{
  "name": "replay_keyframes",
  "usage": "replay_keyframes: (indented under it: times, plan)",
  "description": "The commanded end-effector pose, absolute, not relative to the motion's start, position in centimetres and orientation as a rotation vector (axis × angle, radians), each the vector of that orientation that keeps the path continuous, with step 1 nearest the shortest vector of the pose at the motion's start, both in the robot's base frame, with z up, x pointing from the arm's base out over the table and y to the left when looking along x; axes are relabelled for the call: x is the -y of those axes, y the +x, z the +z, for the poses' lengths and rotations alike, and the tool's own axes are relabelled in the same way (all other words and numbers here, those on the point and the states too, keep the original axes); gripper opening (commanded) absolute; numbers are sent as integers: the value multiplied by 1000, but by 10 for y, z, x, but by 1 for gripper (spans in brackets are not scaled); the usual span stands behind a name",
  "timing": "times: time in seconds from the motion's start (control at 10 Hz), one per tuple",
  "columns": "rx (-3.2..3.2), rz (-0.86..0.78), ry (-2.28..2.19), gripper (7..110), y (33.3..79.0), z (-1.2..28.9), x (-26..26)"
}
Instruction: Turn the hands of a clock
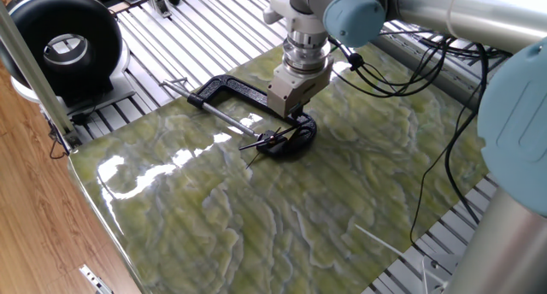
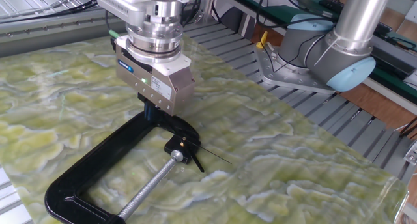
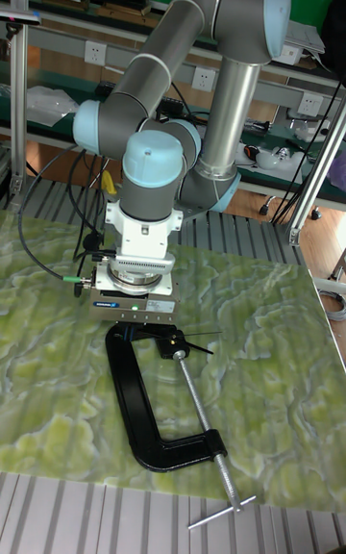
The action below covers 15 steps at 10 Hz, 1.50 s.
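Observation:
The clock (image 2: 182,144) is a small black hub held in the jaw of a black C-clamp (image 2: 98,160) lying on the marbled green tabletop. Its thin black hands (image 2: 212,155) fan out over the table from the hub; in one fixed view the hands (image 1: 254,145) point left of the clock (image 1: 273,140). My gripper (image 2: 151,112) hangs just behind the hub, low over the clamp's curved frame, apart from the hands. Its dark fingers are mostly hidden under the grey body. In the tall fixed view the gripper (image 3: 130,325) sits up-left of the hands (image 3: 197,343).
The C-clamp (image 1: 224,89) has a long silver screw rod (image 2: 146,191) ending in a T-handle (image 3: 223,511). A big round black ring with a grey centre (image 1: 61,46) stands off the mat at the far left. Cables (image 1: 427,114) trail over the mat's right side.

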State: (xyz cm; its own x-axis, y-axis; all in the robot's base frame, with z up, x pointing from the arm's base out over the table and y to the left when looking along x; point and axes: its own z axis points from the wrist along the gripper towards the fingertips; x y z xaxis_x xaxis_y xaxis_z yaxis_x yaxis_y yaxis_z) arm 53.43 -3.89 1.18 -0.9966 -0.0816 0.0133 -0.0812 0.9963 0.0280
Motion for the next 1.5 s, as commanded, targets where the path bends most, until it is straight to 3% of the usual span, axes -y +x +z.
replay_keyframes:
  times: [0.0, 1.4]
  plan:
    - [3131, -40, 124, 7, 533, 10, 45]
    - [3053, -86, 172, 7, 501, 10, 38]
